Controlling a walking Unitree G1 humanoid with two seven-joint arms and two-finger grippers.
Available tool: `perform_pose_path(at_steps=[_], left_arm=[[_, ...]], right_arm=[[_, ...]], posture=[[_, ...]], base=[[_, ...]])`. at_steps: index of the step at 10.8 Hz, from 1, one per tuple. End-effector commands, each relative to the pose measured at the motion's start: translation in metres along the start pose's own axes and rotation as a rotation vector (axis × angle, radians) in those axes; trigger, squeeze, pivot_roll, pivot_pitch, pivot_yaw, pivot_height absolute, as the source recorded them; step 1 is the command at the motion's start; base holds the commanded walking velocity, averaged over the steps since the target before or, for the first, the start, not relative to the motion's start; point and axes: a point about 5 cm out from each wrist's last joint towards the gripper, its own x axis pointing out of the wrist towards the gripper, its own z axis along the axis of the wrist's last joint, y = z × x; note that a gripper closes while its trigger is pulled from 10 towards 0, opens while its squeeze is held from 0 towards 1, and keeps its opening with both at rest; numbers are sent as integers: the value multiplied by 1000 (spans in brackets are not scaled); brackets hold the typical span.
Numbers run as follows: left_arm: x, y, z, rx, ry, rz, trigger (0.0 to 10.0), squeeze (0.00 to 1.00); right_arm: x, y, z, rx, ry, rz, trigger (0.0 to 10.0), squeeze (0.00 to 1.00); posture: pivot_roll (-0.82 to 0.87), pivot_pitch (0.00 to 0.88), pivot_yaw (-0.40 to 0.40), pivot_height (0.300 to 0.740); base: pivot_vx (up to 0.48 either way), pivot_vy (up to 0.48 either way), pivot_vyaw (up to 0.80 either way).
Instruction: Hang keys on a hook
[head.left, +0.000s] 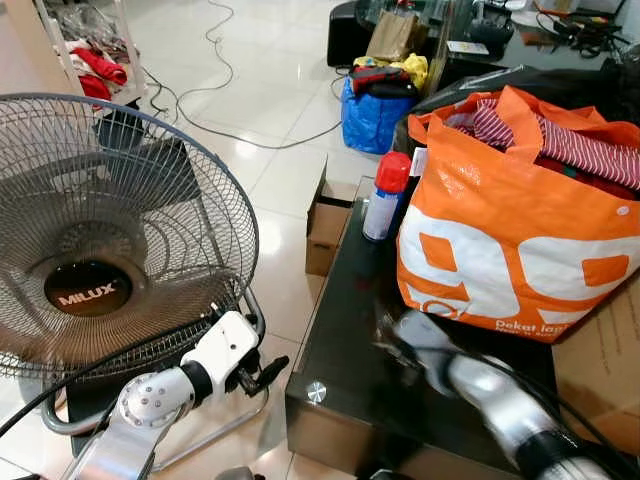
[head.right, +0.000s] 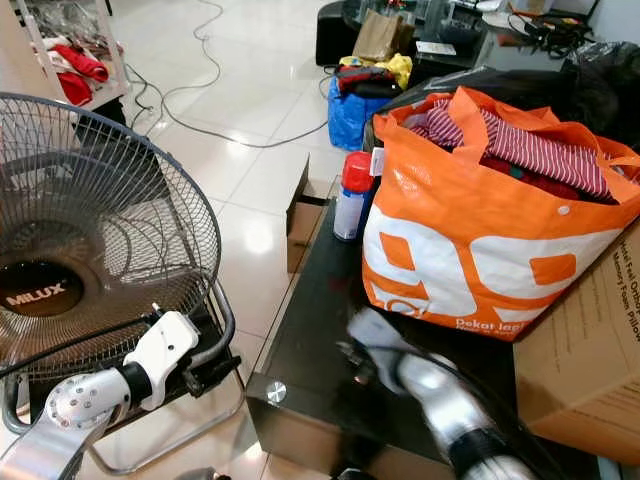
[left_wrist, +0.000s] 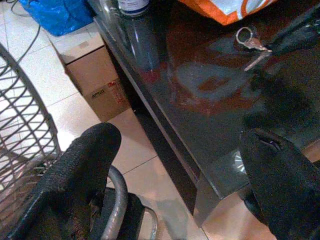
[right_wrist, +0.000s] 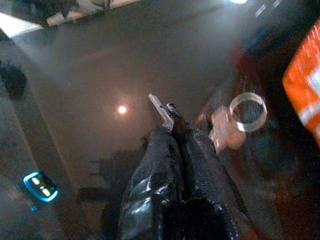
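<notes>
The keys (left_wrist: 251, 45), a silver ring with two keys, are held in my right gripper above the black glass table (head.left: 335, 300) just in front of the orange bag. My right gripper (right_wrist: 172, 122) is a little above the tabletop, shut, with a key blade (right_wrist: 159, 106) sticking out between its tips; the ring (right_wrist: 247, 111) is beside them. From the head the right gripper (head.left: 392, 338) looks blurred. My left gripper (head.left: 265, 372) is open and holds nothing, hanging low off the table's left corner, beside the fan; its fingers (left_wrist: 85, 165) are spread wide.
An orange shopping bag (head.left: 520, 240) full of clothes and a red-capped spray can (head.left: 385, 195) stand on the table. A large MILUX floor fan (head.left: 100, 240) is close on the left. A cardboard box (head.left: 325, 225), a blue bag (head.left: 370, 115) and cables lie on the tiled floor.
</notes>
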Motion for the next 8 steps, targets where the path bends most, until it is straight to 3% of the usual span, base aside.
perform_pose_path(at_steps=[1,2,3,8], left_arm=[[0,-2,9,17,-25,-15,10000,0],[0,-2,10,20,-27,-19,10000,0],[0,-3,13,24,-30,-24,10000,0],[-2,-6,13,22,-20,-34,10000,0]], right_arm=[[-4,-3,7,8,-32,-8,1529,0],[-5,-2,8,11,-38,-10,10000,0],[-8,-1,9,44,-48,-3,10000,1000],[-16,4,2,3,21,34,10000,1000]], posture=[[20,0,-45,740],[18,0,-43,740],[18,0,-42,740],[18,0,-42,740]], base=[[0,0,0],[0,0,0],[0,0,0],[0,0,0]])
